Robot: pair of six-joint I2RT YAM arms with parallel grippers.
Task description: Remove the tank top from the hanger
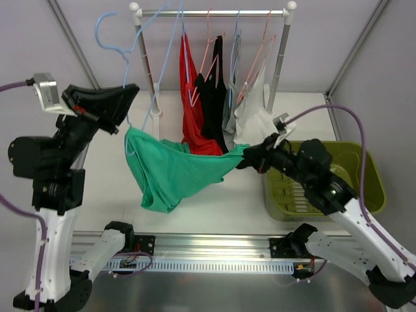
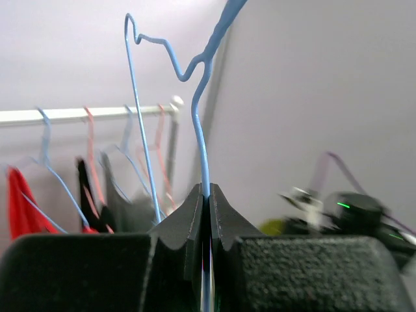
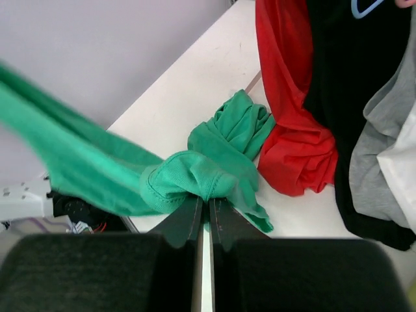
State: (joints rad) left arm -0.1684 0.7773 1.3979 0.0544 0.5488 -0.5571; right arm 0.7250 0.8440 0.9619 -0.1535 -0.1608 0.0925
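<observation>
Holding the blue hanger [image 2: 202, 156] up over the left side of the tabletop [image 1: 104, 188] with the left gripper [image 2: 205, 198], jaws pressing fully together on the thin wire just under the hook. Pinching a bunched fold of the green tank top [image 1: 172, 172] with the right gripper [image 3: 207, 205], jaws tight on the cloth with no gap showing, and stretching it toward the right side, near the olive bin [image 1: 370, 185] at the right edge. Carrying the tank top like a hammock between the two arms, above the middle of the tabletop and closer to the near edge; not possible to tell whether the sagging low part is touching the surface. Judging the task as partly done: hanger already off the rail [image 1: 208, 12] at the far edge, apart from the red garment [image 1: 194, 120], the black garment [image 1: 213, 97] and the paler ones hanging there. Noticing the upper left corner of the green cloth reaching up close under the left gripper, with a bit of pale blue wire showing beside it, so probably not yet free of the hanger. Leaving, by this reading, the last part: slipping the remaining strap off the wire and separating cloth and hanger completely.
</observation>
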